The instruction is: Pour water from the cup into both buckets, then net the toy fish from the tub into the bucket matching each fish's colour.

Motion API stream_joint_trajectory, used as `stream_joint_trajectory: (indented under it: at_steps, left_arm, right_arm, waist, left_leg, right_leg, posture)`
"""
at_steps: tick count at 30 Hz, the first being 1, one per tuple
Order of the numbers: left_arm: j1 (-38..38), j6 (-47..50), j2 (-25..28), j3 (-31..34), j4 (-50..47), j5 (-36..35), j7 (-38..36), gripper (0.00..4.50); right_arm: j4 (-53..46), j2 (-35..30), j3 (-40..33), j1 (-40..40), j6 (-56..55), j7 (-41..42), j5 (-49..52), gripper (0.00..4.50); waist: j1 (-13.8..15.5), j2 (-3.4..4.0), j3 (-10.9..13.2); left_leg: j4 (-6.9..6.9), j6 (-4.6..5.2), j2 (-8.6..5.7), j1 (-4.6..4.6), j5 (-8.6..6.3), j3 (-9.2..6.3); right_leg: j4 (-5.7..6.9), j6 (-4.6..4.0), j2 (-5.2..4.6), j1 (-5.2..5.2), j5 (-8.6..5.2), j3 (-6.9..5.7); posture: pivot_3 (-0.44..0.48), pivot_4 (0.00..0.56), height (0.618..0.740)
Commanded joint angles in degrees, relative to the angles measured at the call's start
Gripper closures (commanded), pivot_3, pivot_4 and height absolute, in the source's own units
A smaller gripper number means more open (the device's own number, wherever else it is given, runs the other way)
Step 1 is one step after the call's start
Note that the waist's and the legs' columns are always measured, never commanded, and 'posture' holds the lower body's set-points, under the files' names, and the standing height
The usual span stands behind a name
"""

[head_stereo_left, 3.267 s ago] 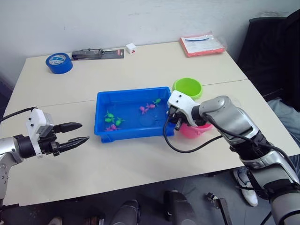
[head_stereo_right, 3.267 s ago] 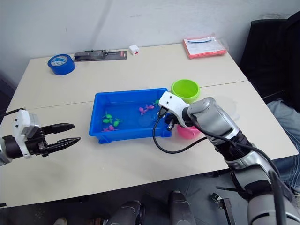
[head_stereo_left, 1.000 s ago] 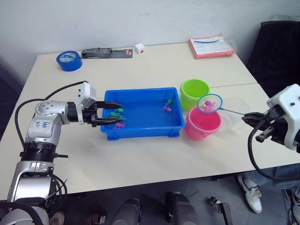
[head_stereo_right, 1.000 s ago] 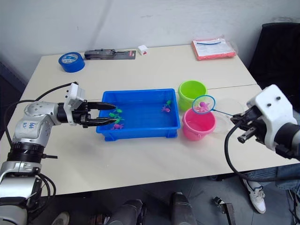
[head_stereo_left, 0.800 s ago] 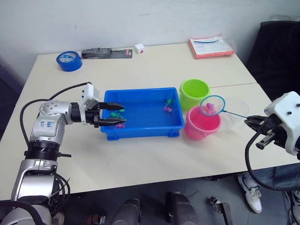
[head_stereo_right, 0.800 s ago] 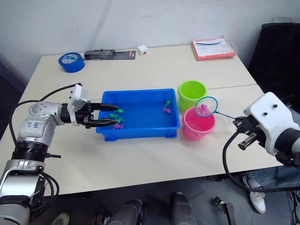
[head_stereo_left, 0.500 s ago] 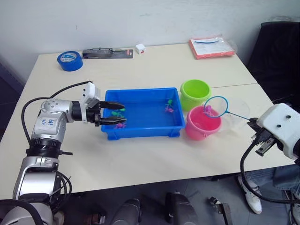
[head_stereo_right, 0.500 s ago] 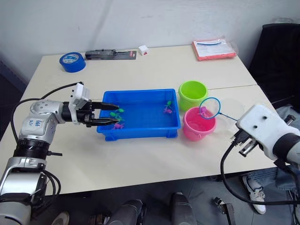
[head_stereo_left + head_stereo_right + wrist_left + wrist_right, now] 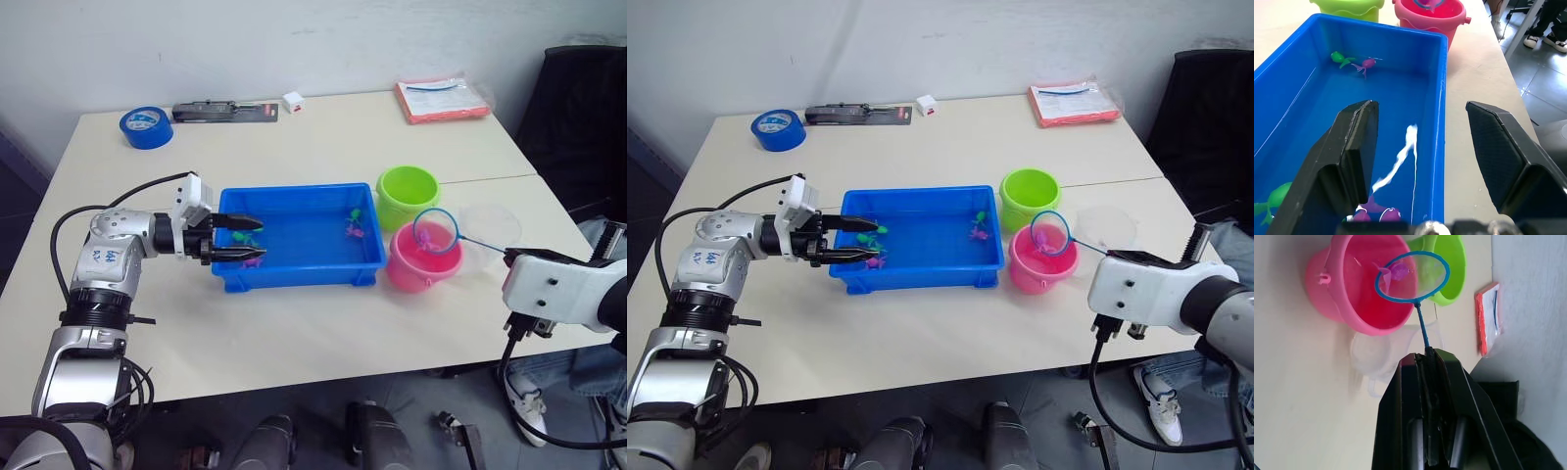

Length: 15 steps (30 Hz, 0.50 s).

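The blue tub [image 9: 294, 189] sits mid-table with green and pink toy fish [image 9: 354, 226] in it, some at its left end [image 9: 252, 260]. My left gripper [image 9: 262, 238] is open, its fingers reaching over the tub's left end [image 9: 1420, 105]. The lime green bucket [image 9: 408, 191] and the pink bucket [image 9: 419, 266] stand at the tub's right end. My right gripper [image 9: 1428, 351] is shut on the net's thin handle. The net's blue hoop [image 9: 436, 230] hangs tilted over the pink bucket with a pink fish [image 9: 1399, 270] in its mesh. The clear cup [image 9: 489, 227] stands right of the pink bucket.
Along the table's far edge lie a blue tape roll [image 9: 146, 126], a black tool pack [image 9: 224, 111], a small white box [image 9: 292, 100] and a red packet [image 9: 443, 97]. A black chair [image 9: 578, 117] stands at the right.
The net came out of the tub and now hangs over the pink bucket with a pink fish. My right wrist has rolled and risen. My left gripper moved in over the tub's left end.
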Motion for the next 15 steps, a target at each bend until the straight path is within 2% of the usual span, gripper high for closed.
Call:
stream_joint_trajectory:
  at_steps: [1,15]
  left_arm:
    - [-1.1,-0.9,-0.1,0.6,-0.7,0.0,-0.4,1.40]
    - [0.1,-1.2,-0.8,0.9,-1.2,0.0,0.3,1.40]
  right_arm:
    - [0.4,-0.8,-1.9,-0.4,-5.7,1.9,-5.0,3.72]
    - [3.5,3.2,-0.9,-1.3,-21.8,4.0,-16.7,3.72]
  waist:
    - [0.0,0.00,0.0]
    - [-0.1,0.00,0.0]
  left_leg:
    - [0.01,0.00,0.00,0.00,0.00,0.00]
    - [0.08,0.00,-0.01,0.00,0.00,0.02]
  right_leg:
    - [0.00,0.00,0.00,0.00,0.00,0.00]
    - [0.08,0.00,0.01,0.00,0.00,-0.01]
  posture:
    - [0.000,0.150,0.740]
    - [0.000,0.150,0.740]
